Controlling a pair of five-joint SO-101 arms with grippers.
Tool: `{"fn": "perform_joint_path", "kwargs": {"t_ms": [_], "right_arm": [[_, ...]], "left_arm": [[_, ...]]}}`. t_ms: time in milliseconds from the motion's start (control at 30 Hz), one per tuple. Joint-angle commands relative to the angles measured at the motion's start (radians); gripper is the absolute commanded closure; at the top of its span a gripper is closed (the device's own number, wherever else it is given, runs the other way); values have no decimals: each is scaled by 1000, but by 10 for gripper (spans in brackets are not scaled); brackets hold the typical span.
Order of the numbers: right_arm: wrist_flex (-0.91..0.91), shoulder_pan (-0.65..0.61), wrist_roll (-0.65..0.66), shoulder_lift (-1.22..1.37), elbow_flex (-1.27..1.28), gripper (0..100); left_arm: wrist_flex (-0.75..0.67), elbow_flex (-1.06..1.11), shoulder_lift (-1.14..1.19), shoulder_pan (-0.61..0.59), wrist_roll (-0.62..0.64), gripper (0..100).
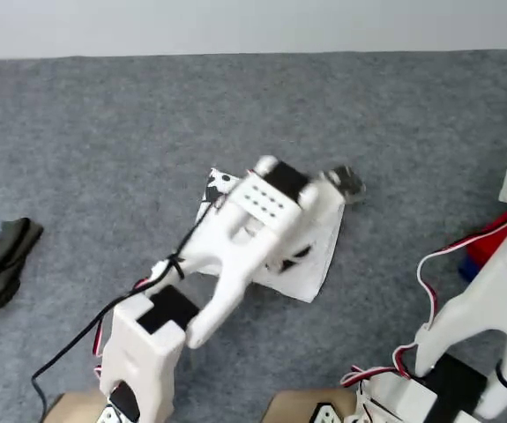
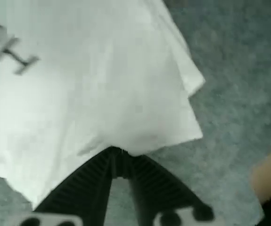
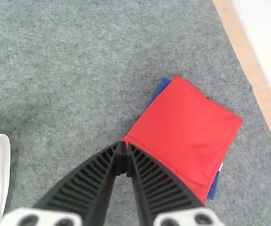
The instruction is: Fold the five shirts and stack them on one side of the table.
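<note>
Left gripper (image 2: 118,155): jaws closed on the near-left edge of the white shirt (image 1: 313,257), which lies mid-table and extends far-right from the grip. Right gripper (image 3: 121,150): closed, empty, poised over the folded red shirt (image 3: 187,132), well to the right.

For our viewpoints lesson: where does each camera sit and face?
High view: fixed overhead, looking down on the grey table; both arms show.
Left wrist view: left wrist, facing white shirt; left gripper shows.
Right wrist view: right wrist, facing red shirt; right gripper shows.
Shared: high and left wrist views share the white shirt.
</note>
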Motion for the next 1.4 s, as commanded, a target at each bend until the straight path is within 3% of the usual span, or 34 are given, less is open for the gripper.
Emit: {"fn": "perform_joint_path", "kwargs": {"t_ms": [0,467,733,900,1367], "right_arm": [[42,13,9,-42,3,990],[42,8,9,-81,5,990],[42,7,9,-82,6,990],[44,13,9,-85,6,990],[39,10,60,-257,232,990]], "left_arm": [[17,35,-77,35,2,995],[-3,-131,-161,-255,-52,981],[-298,-136,-143,-293,-48,977],[-381,-142,-17,-305,-48,977],[-331,-335,270,-514,-74,994]]}}
